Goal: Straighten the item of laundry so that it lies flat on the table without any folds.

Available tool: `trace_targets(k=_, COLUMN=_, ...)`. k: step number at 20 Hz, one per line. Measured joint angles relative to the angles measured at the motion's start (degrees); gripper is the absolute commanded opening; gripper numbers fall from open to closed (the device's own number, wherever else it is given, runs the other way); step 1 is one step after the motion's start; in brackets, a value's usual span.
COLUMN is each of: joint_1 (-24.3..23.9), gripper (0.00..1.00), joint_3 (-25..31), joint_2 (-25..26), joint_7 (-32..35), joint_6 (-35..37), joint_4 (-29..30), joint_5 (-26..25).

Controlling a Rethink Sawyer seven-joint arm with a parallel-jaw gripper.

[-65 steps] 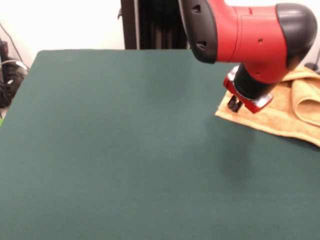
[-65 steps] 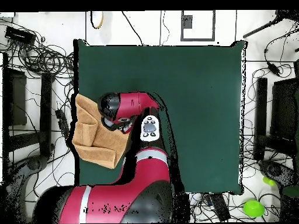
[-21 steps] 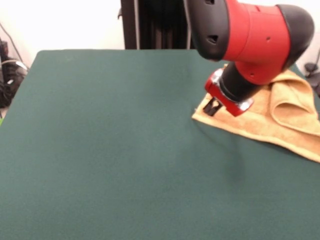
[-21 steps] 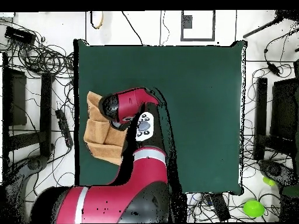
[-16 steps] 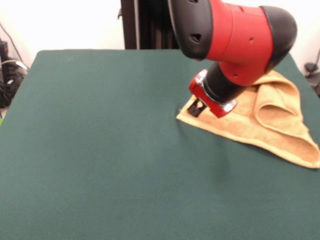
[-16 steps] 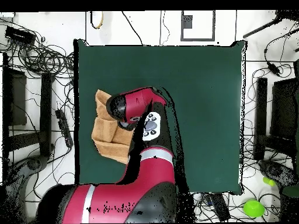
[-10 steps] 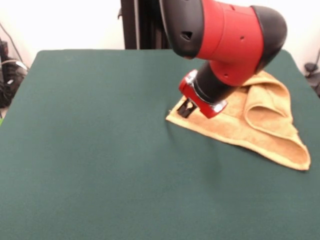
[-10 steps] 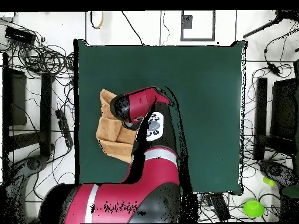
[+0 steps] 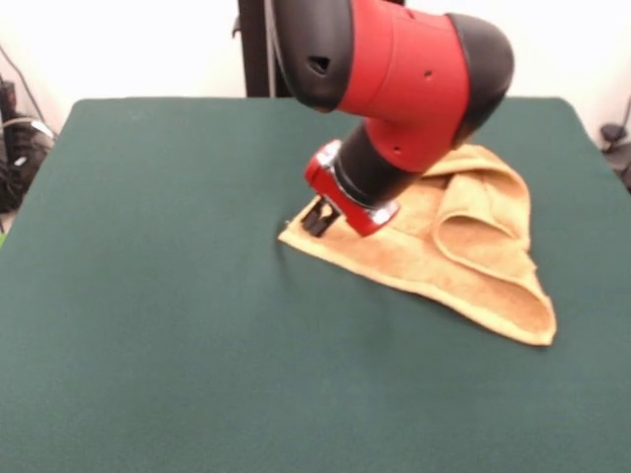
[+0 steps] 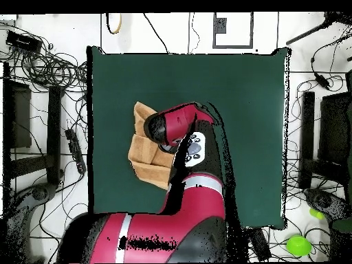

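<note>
The gripper sits low over the table, tilted, with its tips down at one corner of the item of laundry. Whether those tips are clamped on the cloth or merely resting against it cannot be told; the tips are small and dark, and the red and black arm covers much of that area. In the front view the towel spreads away from the gripper toward the picture's right, tapering to a far corner well apart from the gripper. It is not flat: beside the gripper's wrist a thick fold rises in a rounded loop, with a doubled layer lying over the lower sheet. The edge running from the gripper toward the near corner lies against the green cloth. In the overhead view the item of laundry shows just beside the arm's wrist, partly hidden beneath it, within the table's green surface, with the gripper itself concealed under the arm.
</note>
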Motion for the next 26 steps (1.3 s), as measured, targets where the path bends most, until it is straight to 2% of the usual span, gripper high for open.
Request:
trace_targets(k=14, joint_1=-6.5, gripper=0.0, joint_3=-0.02, joint_2=-0.62, joint_7=0.0, joint_6=-4.0, joint_4=0.01, joint_5=-9.37)
trace_targets(k=26, joint_1=-9.25, gripper=0.0, joint_3=-0.02, joint_2=-0.73, joint_7=0.0, joint_6=-6.37, joint_4=0.01, joint_5=-15.59)
